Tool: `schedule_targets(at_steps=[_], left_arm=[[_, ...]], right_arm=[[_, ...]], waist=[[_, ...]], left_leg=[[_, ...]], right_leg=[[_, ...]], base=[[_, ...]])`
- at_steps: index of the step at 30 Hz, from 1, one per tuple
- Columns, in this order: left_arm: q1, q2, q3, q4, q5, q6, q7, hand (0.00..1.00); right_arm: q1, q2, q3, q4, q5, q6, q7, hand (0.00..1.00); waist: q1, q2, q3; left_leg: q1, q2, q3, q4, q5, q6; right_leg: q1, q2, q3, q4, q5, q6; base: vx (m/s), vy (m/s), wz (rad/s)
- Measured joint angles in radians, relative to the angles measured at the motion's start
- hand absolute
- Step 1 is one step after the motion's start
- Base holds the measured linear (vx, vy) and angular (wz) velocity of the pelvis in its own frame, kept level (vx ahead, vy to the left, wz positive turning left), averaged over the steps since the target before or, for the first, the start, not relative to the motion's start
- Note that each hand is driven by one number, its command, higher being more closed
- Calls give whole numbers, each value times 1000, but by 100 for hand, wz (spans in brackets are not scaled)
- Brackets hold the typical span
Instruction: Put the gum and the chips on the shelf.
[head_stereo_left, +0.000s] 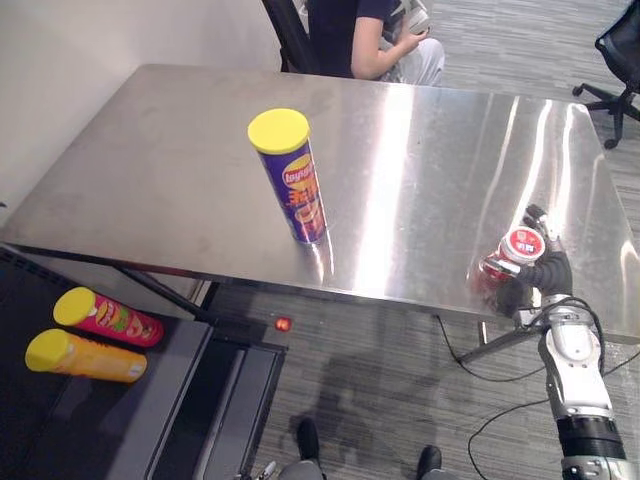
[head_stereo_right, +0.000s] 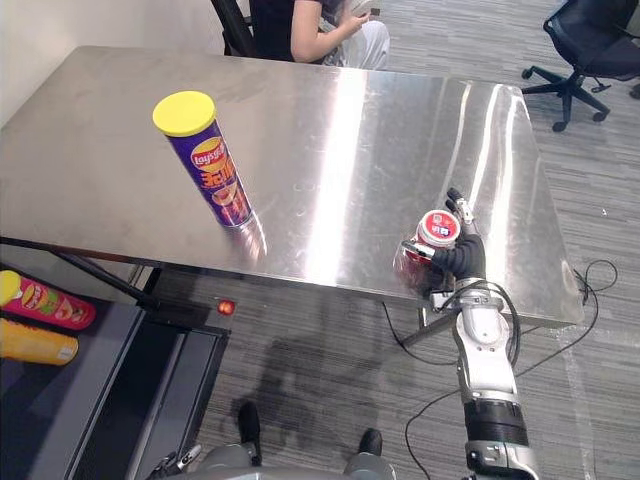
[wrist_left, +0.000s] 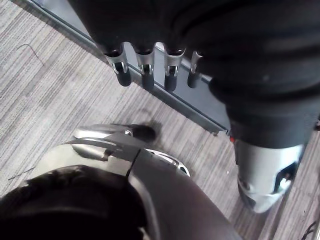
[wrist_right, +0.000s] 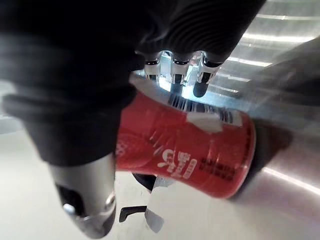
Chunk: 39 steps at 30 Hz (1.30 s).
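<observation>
At the lower right of the frame, by the near edge of the table (head_stereo_left: 150, 170), the right hand (head_stereo_left: 548, 272) is closing its fingers and thumb round the red gum tub (head_stereo_left: 520, 244). The purple chips can (head_stereo_left: 295, 185) stands upright left of centre on the table, well apart from the gum. The left hand (wrist_left: 145, 70) hangs relaxed over the floor, holding nothing, and two cans (head_stereo_left: 105, 317) stand on the shelf (head_stereo_left: 150, 400) at lower left.

Gum canister (wrist_right: 197, 145) (right hand (wrist_right: 173, 75) around it)
</observation>
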Motion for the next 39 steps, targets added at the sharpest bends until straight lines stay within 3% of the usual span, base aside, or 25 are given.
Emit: schedule_targets(at_steps=[17,26,39], left_arm=[[-7,11,-8,-6,40,11,3,0],[-7,12,-5,-15,78,17,5,0],[-7,11,5,-16,118,19,21,0]], right_arm=[[-16,49,42,-22,-5,0,6,100],[22,77,42,-148,-5,-3,10,100],[157,118,-9,-292,112,-5,44,100]], waist=[[7,-13,11],[3,-14,11],[-3,-13,10]], left_leg=[[-7,0,-4,0,1,0],[7,2,3,6,1,0],[32,6,21,0,2,0]], right_leg=[[0,0,-3,0,0,0],[8,0,5,1,1,0],[19,2,24,2,2,0]], base=[[1,-1,1],[2,-1,-2],[-18,-4,-4]])
